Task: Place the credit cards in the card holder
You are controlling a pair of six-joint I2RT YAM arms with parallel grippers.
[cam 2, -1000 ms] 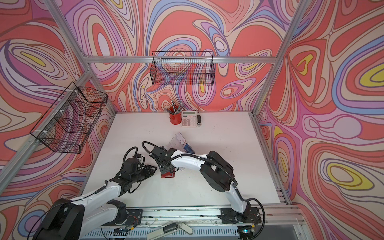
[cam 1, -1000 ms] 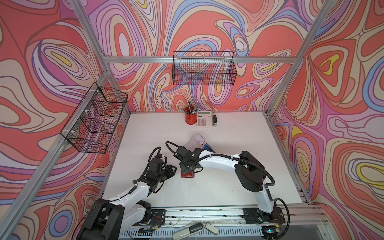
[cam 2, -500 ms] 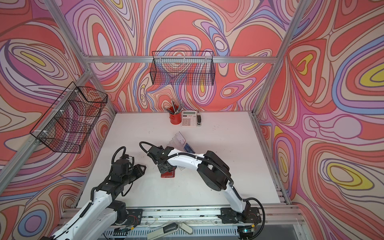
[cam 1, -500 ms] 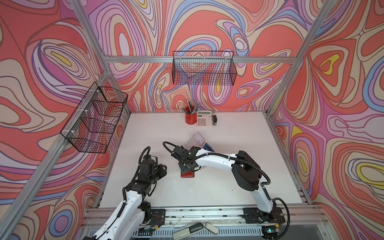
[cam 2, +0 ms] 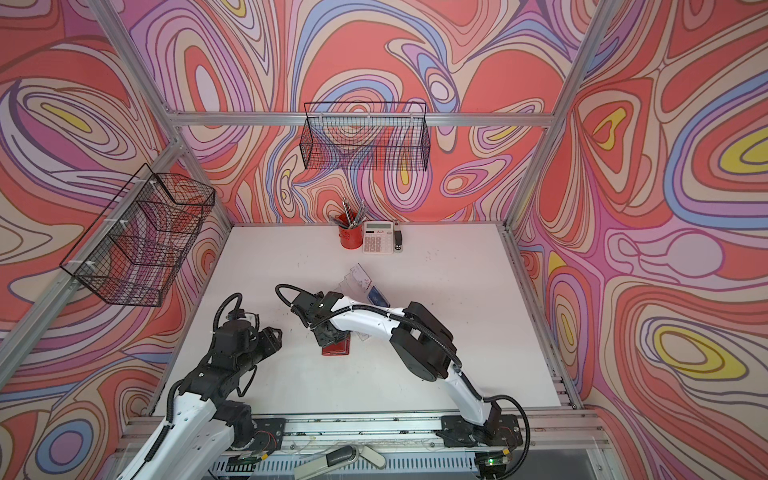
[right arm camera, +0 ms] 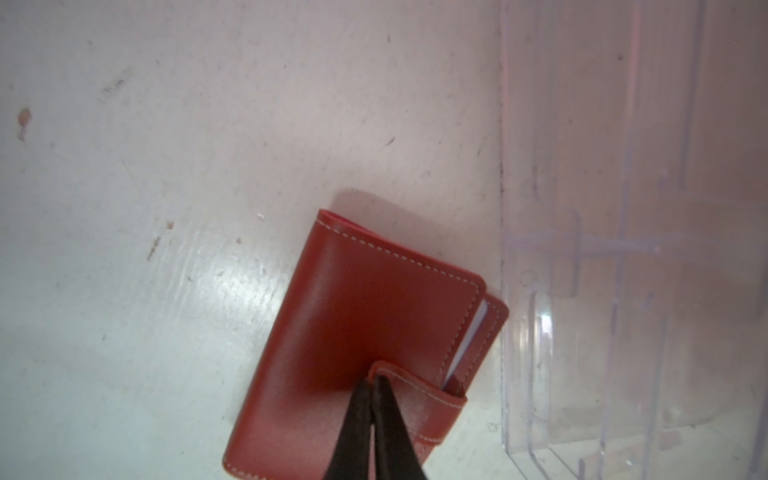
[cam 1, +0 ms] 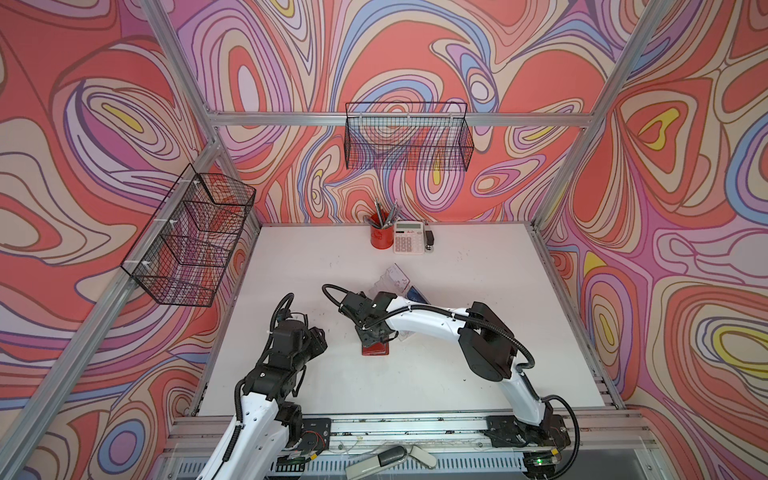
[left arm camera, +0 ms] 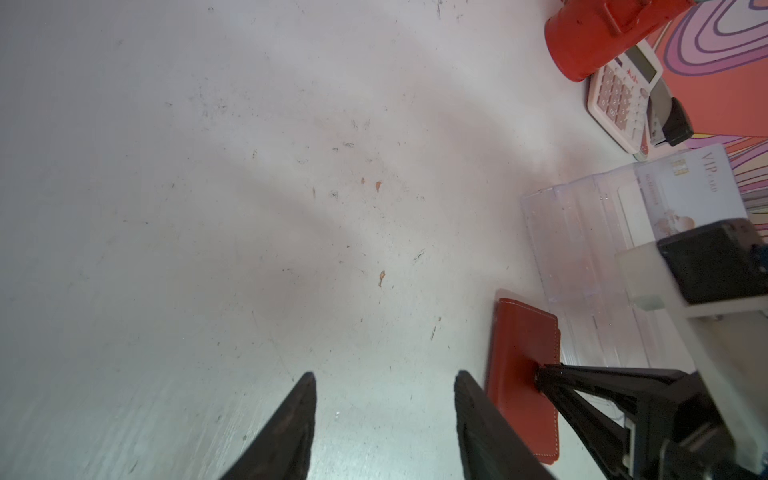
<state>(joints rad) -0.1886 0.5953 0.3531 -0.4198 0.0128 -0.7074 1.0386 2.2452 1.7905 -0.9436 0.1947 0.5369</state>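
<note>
In a top view the left tool has backed off the red wallet, mid-frame (the right arm now works alone). Left wrist: jaws apart, empty; a VIP card stands in the clear card holder, right edge. Right wrist: the right tool, closed, pins the wallet's strap.

Left end effector: fingers apart above tabletop, holding nothing. Right end effector: tips together, pressing on closed red wallet. Clear card holder just beside wallet, containing white VIP card.

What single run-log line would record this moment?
left gripper: open, empty, over bare table | right gripper: shut, tips on red wallet strap | clear card holder: holds white card
</note>
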